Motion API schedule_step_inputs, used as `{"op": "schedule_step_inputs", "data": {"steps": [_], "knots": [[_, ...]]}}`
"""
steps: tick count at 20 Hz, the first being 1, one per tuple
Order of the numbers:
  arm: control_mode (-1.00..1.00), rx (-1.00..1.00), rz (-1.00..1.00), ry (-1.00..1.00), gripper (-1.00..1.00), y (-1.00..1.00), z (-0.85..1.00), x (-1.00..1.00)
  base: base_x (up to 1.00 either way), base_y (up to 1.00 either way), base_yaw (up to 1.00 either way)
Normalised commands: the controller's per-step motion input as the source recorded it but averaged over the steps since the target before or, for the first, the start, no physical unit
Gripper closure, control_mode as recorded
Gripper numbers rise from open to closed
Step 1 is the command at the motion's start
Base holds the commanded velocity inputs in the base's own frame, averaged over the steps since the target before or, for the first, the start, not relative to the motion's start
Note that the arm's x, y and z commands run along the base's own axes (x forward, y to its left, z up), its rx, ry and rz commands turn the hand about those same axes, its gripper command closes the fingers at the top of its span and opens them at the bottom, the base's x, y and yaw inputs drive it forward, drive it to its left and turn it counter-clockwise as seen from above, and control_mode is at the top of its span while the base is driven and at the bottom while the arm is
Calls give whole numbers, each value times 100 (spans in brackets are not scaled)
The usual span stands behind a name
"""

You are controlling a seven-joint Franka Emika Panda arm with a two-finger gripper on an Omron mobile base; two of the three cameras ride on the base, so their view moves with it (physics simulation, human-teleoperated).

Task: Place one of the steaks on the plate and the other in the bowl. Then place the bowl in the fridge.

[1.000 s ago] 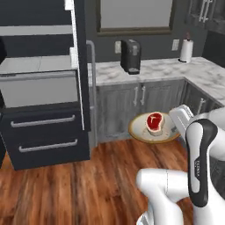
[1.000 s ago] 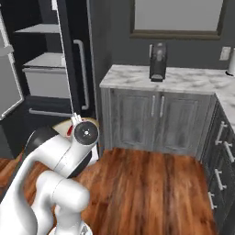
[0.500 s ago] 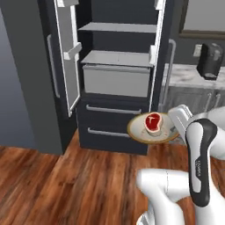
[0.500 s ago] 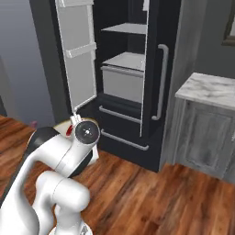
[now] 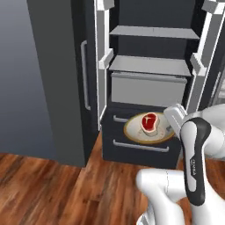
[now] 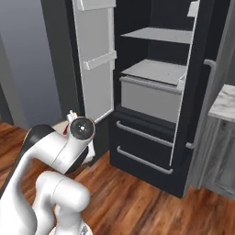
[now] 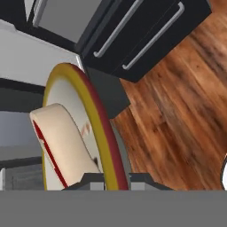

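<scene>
Both doors of the fridge stand open, showing grey shelves above two lower drawers. In front of those drawers the bowl hangs level in the air, carrying the red steak. The claw is pinched on the bowl's rim, as the hand view shows. Stiff and shallow, the bowl probably suits an edge grip, but tilting could slide the loose, light steak off.

The bowl was tan-beige — its rim showed yellow edged with dark red in the hand view. The steak was bright red with a pale whitish edge. The fridge was black with grey shelves, grey handles and white door bins; the floor was reddish-brown wood.
</scene>
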Motion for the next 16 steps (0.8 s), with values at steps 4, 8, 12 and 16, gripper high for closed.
{"op": "schedule_step_inputs", "data": {"steps": [4,8,12,16], "knots": [[100,0,0,0,100,0,0,0,84,0,-27],[100,0,0,0,100,0,0,0,68,4,-47],[100,0,0,0,100,0,0,0,41,46,-46],[100,0,0,0,100,0,0,0,18,52,-30]]}}
